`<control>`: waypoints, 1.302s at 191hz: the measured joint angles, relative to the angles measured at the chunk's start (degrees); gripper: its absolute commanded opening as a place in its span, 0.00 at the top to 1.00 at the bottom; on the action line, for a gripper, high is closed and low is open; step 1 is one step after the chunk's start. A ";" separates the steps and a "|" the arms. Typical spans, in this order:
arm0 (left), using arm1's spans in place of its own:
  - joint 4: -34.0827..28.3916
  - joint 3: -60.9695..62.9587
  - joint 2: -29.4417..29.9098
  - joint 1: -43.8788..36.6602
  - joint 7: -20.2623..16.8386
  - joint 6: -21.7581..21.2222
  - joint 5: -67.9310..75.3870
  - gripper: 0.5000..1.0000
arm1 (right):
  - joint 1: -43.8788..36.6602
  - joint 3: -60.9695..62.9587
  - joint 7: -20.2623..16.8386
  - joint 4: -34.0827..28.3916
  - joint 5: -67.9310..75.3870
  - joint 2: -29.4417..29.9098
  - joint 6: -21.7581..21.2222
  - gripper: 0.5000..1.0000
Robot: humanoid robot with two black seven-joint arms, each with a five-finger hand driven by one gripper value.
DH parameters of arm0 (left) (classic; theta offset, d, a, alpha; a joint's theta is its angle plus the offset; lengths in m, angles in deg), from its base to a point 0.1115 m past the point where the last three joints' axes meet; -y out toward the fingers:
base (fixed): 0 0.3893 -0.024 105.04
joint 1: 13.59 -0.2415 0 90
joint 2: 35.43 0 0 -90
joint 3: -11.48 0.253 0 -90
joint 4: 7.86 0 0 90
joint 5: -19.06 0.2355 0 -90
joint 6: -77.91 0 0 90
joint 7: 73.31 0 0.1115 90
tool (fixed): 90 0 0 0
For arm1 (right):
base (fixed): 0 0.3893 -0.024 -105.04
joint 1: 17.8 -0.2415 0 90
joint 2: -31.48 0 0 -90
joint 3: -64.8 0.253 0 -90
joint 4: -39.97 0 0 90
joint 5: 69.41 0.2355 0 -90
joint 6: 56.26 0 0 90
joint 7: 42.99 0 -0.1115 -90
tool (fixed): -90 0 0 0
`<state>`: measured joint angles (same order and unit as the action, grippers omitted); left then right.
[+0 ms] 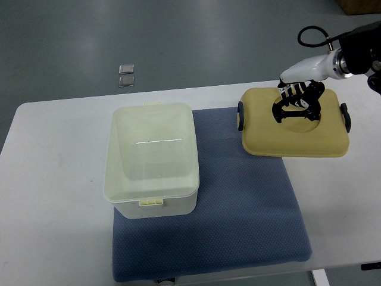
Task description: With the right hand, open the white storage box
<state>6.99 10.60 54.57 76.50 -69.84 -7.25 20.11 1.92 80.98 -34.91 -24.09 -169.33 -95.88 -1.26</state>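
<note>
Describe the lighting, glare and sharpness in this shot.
Top view: even, soft overhead light; the white storage box shows a thin bright glare streak inside, faint shadow along its front edge; the right hand casts a soft shadow on the yellow lid; the blue mat looks matte; focus is sharp throughout, no motion blur.

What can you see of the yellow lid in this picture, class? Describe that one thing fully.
The yellow lid is a pale, matte, plastic-looking rounded rectangle with a dark clip at each short end and a round recess in its top. It is off the white storage box, to that box's right, partly over the blue mat and the white table. The right hand is at its recess.
</note>
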 measured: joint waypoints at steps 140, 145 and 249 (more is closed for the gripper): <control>-0.61 -0.26 0.00 -0.01 0.02 0.00 -0.10 0.00 | 2.43 -0.17 -0.29 4.58 -0.05 15.53 0.00 0.23; -0.62 -0.26 0.00 -0.01 0.02 0.00 -0.10 0.00 | 2.63 -0.15 -0.31 4.82 0.04 15.74 0.00 0.18; -0.41 -0.09 0.00 -0.01 0.05 0.00 -0.07 0.00 | 3.50 17.89 -0.71 14.78 16.78 14.13 0.00 0.15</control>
<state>6.57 10.51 54.57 76.50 -69.80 -7.25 20.04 5.42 98.86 -35.62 -9.31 -152.56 -81.76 -1.26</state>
